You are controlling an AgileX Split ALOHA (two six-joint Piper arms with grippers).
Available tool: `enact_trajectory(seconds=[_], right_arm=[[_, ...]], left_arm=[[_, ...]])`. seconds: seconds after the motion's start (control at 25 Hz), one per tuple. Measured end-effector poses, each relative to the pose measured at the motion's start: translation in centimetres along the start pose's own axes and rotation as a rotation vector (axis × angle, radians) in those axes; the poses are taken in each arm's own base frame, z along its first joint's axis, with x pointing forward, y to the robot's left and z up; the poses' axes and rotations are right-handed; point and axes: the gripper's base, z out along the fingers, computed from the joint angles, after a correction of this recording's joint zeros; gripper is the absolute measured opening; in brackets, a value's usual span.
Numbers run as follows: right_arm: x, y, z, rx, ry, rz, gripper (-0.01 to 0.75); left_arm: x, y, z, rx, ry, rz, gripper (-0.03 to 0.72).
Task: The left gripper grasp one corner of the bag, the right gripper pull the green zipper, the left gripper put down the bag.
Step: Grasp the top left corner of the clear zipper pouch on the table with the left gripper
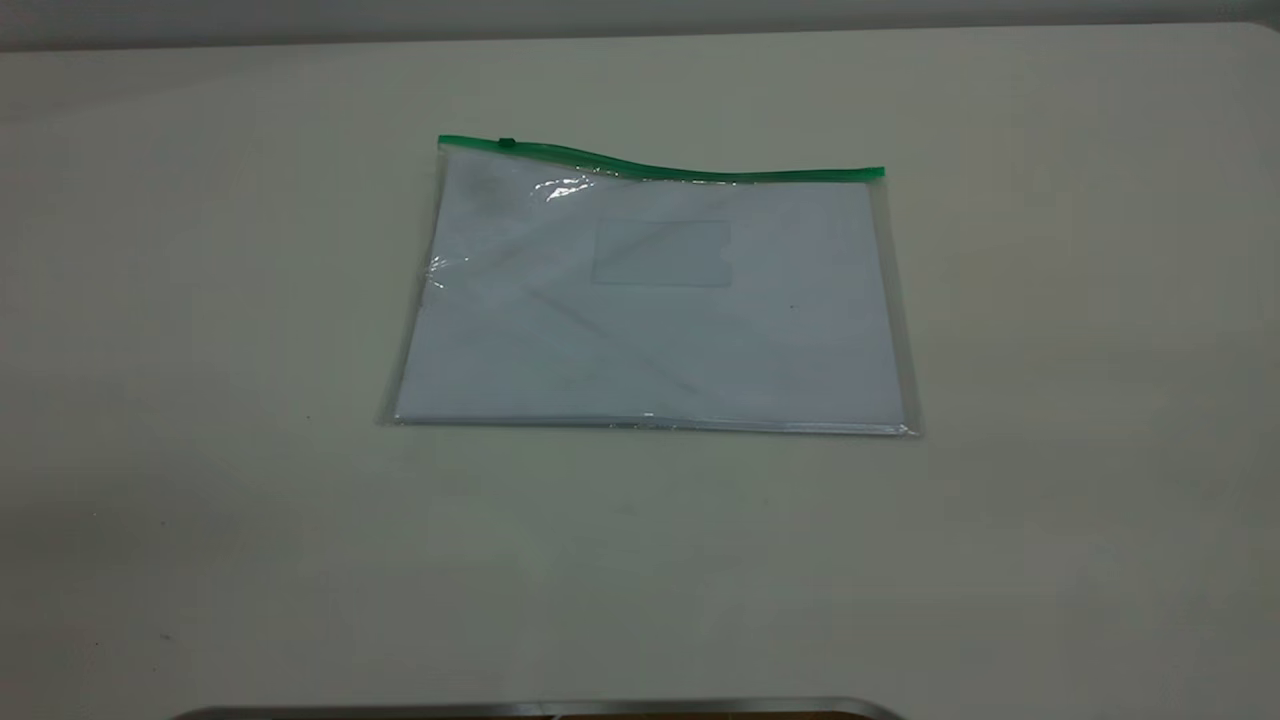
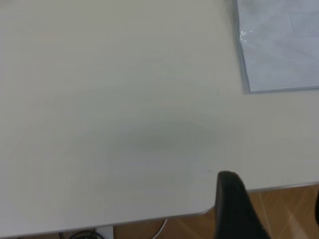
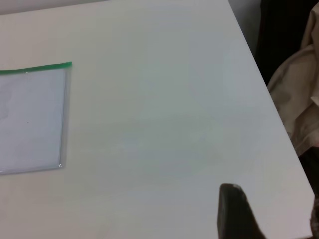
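The bag lies flat in the middle of the table, with white paper inside and a clear card pocket. The green zipper runs along its far edge, with the dark slider near the left end. The green-edged corners sit at the far left and far right. Neither arm shows in the exterior view. My left gripper is open and empty over the table's near edge, away from a clear bag corner. My right gripper is open and empty, far from the bag's green corner.
The pale table has a metal-trimmed front edge. In the left wrist view the table's rounded corner sits over a wooden floor. In the right wrist view the table's side edge borders beige cloth.
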Motion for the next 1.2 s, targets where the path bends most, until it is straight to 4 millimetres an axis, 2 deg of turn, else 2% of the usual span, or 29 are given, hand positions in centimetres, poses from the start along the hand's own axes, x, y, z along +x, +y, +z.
enact_trajectory(seconds=[0.2, 0.32, 0.48, 0.56, 0.76, 0.92, 1.2], right_arm=[[-0.1, 0.0, 0.0, -0.005, -0.011, 0.001, 0.402], [-0.5, 0.6, -0.2, -0.065, -0.026, -0.006, 0.402], [-2.6, 2.9, 1.1, -0.26, -0.012, -0.022, 0.402], [-3.9, 4.0, 2.8, -0.317, 0.04, -0.063, 0.409], [-6.2, 5.8, 8.4, -0.383, 0.153, -0.197, 0.477], [-7.1, 7.2, 13.4, -0.453, 0.192, -0.221, 0.5], [-7.5, 9.5, 21.2, -0.586, 0.271, -0.219, 0.505]], left_arm=[[-0.1, 0.0, 0.0, -0.001, -0.007, -0.005, 0.45], [-0.7, 0.1, -0.2, -0.004, -0.028, -0.073, 0.45], [-3.9, 0.0, 0.4, 0.039, 0.008, -0.139, 0.45], [-5.9, 0.1, 1.5, 0.054, 0.036, -0.123, 0.45], [-9.9, 1.1, 6.4, 0.049, 0.136, -0.04, 0.488], [-11.8, 1.7, 11.2, 0.06, 0.227, -0.029, 0.522], [-14.6, 3.0, 20.5, 0.061, 0.39, -0.019, 0.524]])
